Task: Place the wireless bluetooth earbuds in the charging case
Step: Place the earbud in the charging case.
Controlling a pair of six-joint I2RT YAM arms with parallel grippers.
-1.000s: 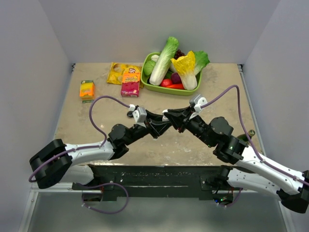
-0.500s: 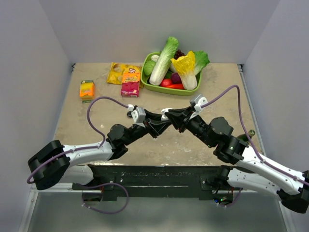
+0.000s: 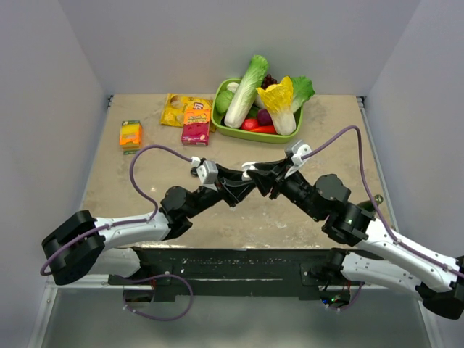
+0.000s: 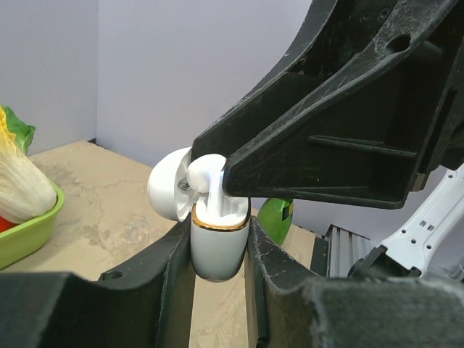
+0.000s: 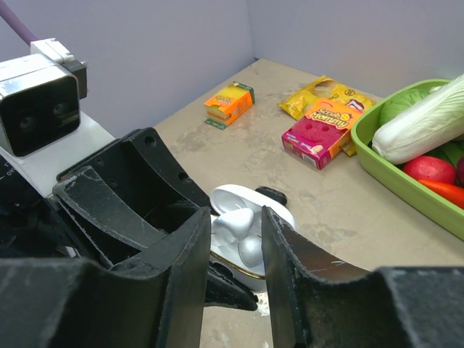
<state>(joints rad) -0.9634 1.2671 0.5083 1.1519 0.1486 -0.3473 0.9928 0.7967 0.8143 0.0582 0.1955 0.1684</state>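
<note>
Centre of the table: the left gripper clamps the charging case upright at lower mid-frame, with its lid swung open. The right gripper is letting go of one earbud, whose stem reaches into the case's mouth. A rounded white shape beside it may be the second earbud.

The right claw is opening its two black fingers around a tiny white plastic earbud. The earbud sits at the mouth of the small white glossy charging case, whose rounded hinged lid stands open just beyond. The black left claw meets the case from the left. Farther off on the tan worktop lie an orange box, a yellow packet and a pink snack box. A green plastic tray of vegetables stands at the right.
</note>
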